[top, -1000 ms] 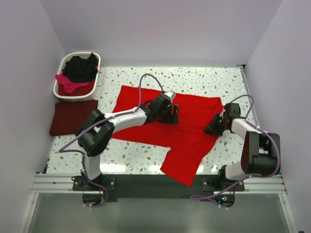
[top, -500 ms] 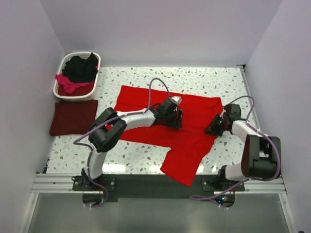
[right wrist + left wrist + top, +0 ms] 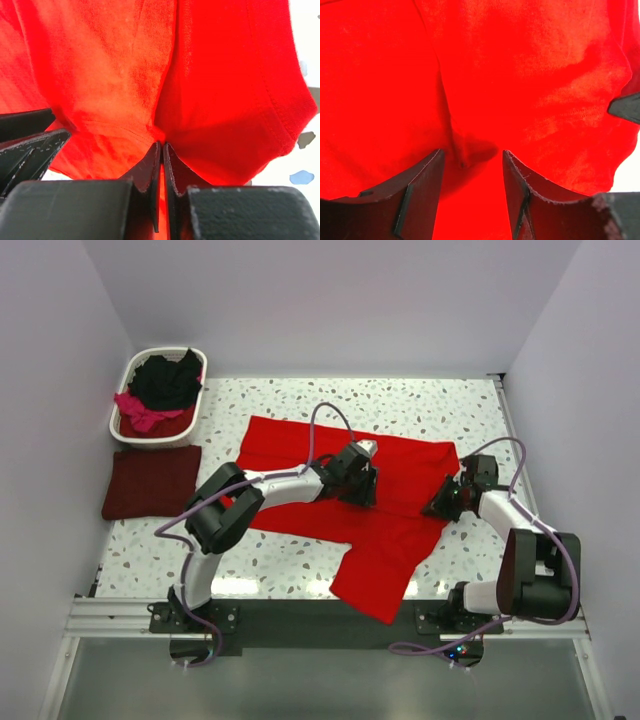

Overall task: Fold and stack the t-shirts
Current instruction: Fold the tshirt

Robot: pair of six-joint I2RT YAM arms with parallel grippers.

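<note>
Right gripper (image 3: 161,146) pinches the red t-shirt (image 3: 115,65) shut-jawed at its edge — the cloth stretches lengthwise away toward the left gripper (image 3: 472,154), nearer mid-shirt, jaws half-parted astride a crease.

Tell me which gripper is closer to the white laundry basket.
Left. The left gripper sits over the middle of the red shirt, right of the basket; the right gripper pinches that shirt's right edge, farther off.
</note>
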